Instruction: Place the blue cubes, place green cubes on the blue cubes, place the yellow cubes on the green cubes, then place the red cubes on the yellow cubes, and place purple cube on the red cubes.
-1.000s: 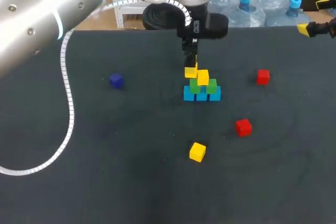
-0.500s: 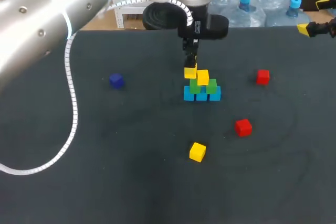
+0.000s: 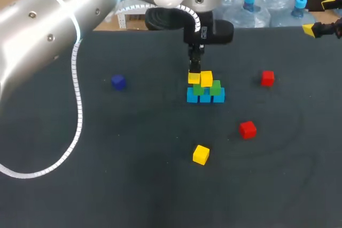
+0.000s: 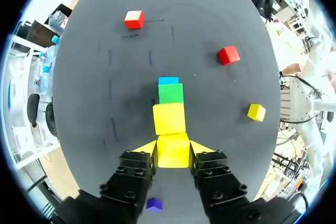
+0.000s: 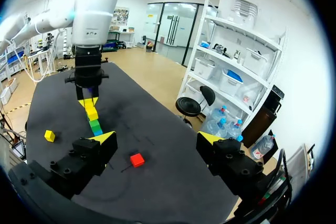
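Cube in hand: your held yellow cube [image 3: 194,78] sits upper centre in the head view, atop the green cubes [image 3: 198,89], touching the placed yellow cube [image 3: 207,78].
Left gripper [image 4: 173,149]: fingers pinch that cube's two opposite flat sides.
Right gripper [image 3: 315,29]: fingers spread wide, empty, upper right corner.
Handling: you likely have a light, rigid, smooth block; it won't squash but could twist.
Hold: take parallel faces at mid-height, never corners.
Stack: blue cubes [image 3: 206,97] underneath look easily nudged; let go gently.
Waiting: loose yellow cube [image 3: 201,154] lower centre, red cubes [image 3: 247,129] right, purple cube [image 3: 118,82] left.
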`<move>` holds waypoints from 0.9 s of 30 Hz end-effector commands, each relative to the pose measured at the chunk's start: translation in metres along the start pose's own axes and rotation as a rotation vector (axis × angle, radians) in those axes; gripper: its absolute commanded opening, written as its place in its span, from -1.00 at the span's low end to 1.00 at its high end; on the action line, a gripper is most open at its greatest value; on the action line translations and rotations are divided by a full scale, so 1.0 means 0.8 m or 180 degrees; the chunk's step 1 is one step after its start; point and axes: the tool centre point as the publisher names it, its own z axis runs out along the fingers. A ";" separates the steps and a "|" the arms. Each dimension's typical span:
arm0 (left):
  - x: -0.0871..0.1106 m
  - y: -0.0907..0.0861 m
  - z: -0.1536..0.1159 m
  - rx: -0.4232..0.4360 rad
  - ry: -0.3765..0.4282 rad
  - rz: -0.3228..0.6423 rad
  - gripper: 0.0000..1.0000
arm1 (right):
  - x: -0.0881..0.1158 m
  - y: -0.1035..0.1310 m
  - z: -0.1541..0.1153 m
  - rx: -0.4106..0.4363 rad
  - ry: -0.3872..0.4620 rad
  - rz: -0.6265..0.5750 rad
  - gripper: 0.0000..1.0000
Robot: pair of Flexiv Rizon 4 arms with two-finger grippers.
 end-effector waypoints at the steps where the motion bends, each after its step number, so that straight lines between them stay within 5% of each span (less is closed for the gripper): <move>1: -0.001 0.004 0.003 -0.0013 -0.0011 -0.0023 -1.00 | 0.000 0.000 0.000 0.0002 0.0001 0.0000 1.00; 27: 0.001 0.006 0.016 0.0004 -0.0028 -0.0114 -1.00 | 0.000 0.000 0.000 0.0002 0.0001 0.0000 1.00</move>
